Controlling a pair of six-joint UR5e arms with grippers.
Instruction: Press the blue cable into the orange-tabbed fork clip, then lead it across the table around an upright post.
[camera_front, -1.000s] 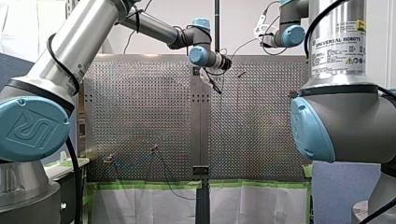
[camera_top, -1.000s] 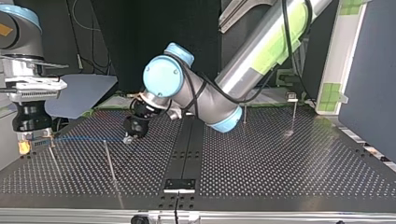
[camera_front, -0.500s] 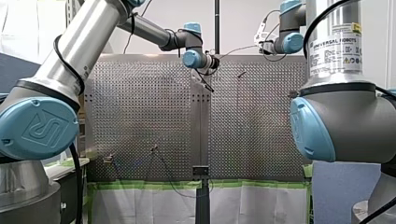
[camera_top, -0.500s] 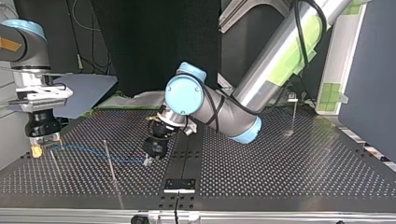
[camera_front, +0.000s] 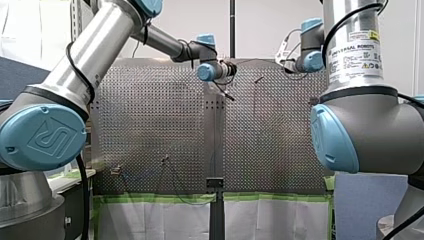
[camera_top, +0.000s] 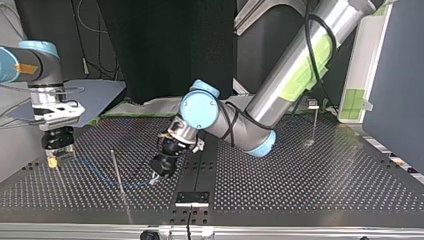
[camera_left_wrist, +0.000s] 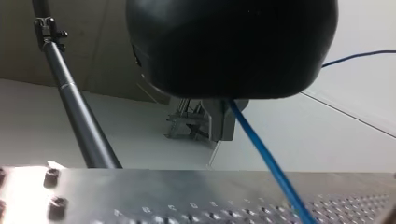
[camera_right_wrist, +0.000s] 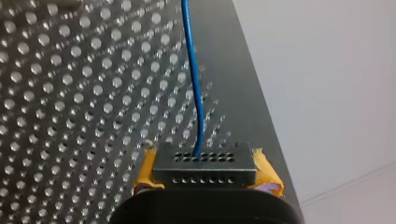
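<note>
The blue cable (camera_left_wrist: 266, 156) comes out between my left gripper's (camera_left_wrist: 223, 123) shut grey fingers and runs down to the perforated table. In the top view my left gripper (camera_top: 156, 180) hangs low near the black centre rail, to the right of a thin upright post (camera_top: 117, 175). The cable (camera_top: 92, 166) sags in a curve across that post to my right gripper (camera_top: 52, 161) at the view's left. In the right wrist view the cable (camera_right_wrist: 193, 70) ends in a black holed block with orange-yellow sides at my right gripper's tip (camera_right_wrist: 204, 170). I cannot single out a separate fork clip.
A second post with a small head (camera_top: 314, 117) stands at the top view's far right. A black rail (camera_top: 200, 160) splits the table down the middle. Another thin rod (camera_top: 56, 175) rises just below my right gripper. The table's front edge (camera_top: 210, 227) lies close.
In the top view my left gripper has carried the cable towards the front edge and to the right, past the thin post. The taut cable now sags. My right gripper has shifted right.
</note>
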